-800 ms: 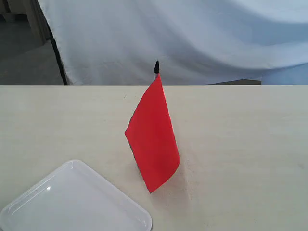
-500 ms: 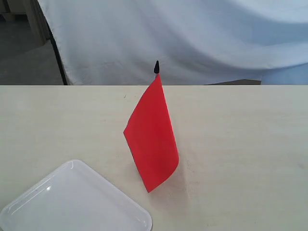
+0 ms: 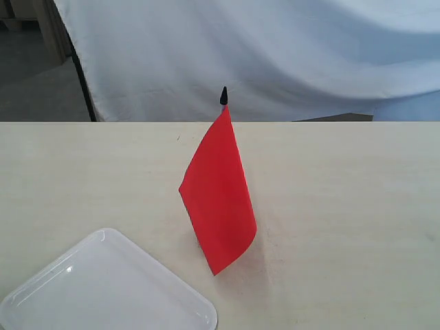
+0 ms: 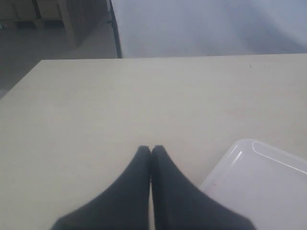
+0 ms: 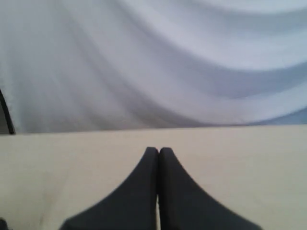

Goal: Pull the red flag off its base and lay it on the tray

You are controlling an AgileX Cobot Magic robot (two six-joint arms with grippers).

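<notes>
The red flag stands upright in the middle of the pale table, its black pointed tip at the top; the cloth hides its base. The white tray lies at the near left corner of the exterior view, and one corner of the tray shows in the left wrist view. My left gripper is shut with nothing in it, well above bare table beside the tray. My right gripper is shut and empty over bare table, facing the backdrop. Neither gripper appears in the exterior view.
A white cloth backdrop hangs behind the table's far edge. A black pole stands at the back left. The wooden tabletop stretches right of the flag.
The flag's cloth swayed slightly left and back. My right gripper rose slightly; nothing else moved.
</notes>
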